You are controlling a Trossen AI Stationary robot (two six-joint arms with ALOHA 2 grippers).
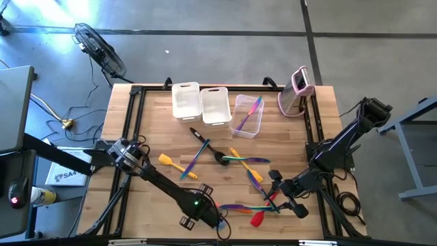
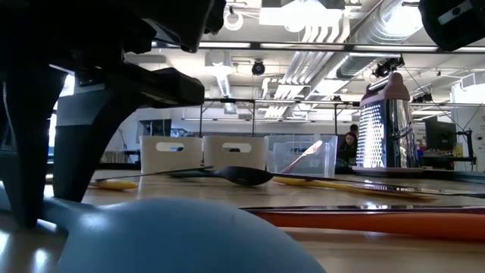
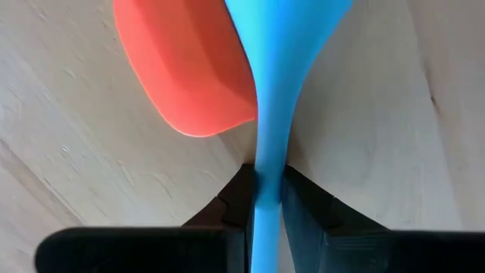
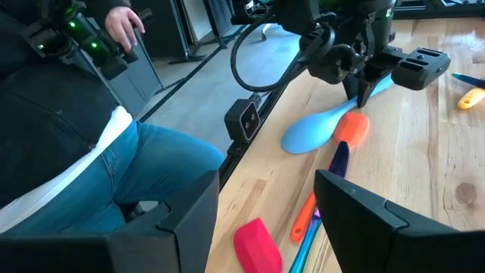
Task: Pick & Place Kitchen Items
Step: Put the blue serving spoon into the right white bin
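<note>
My left gripper (image 1: 208, 217) stands near the table's near edge, pointing down, shut on a light blue spoon (image 4: 312, 133). The spoon's bowl fills the bottom of the low view (image 2: 174, 239). An orange spatula head (image 3: 189, 68) lies on the wood right beside the spoon's neck. My right gripper (image 4: 265, 220) hovers open at the near right, above a red spatula head (image 4: 258, 243), with nothing between its fingers. More utensils lie flat on the table, in a cluster (image 1: 249, 207) and across the middle (image 1: 205, 154). My left gripper pinches the light blue spoon's slim handle (image 3: 265, 178) between its two fingers, a little behind where the handle widens into the bowl. The fingers come from above and lie across the handle. The spoon slants, its bowl end (image 4: 299, 138) low at the table's near edge.
Three plastic tubs (image 1: 186, 99) (image 1: 216, 104) (image 1: 247, 115) stand at the far side, the clear one holding a utensil. A pink-and-white grater (image 1: 297, 92) stands at the far right. A person (image 4: 76, 152) sits just off the near edge.
</note>
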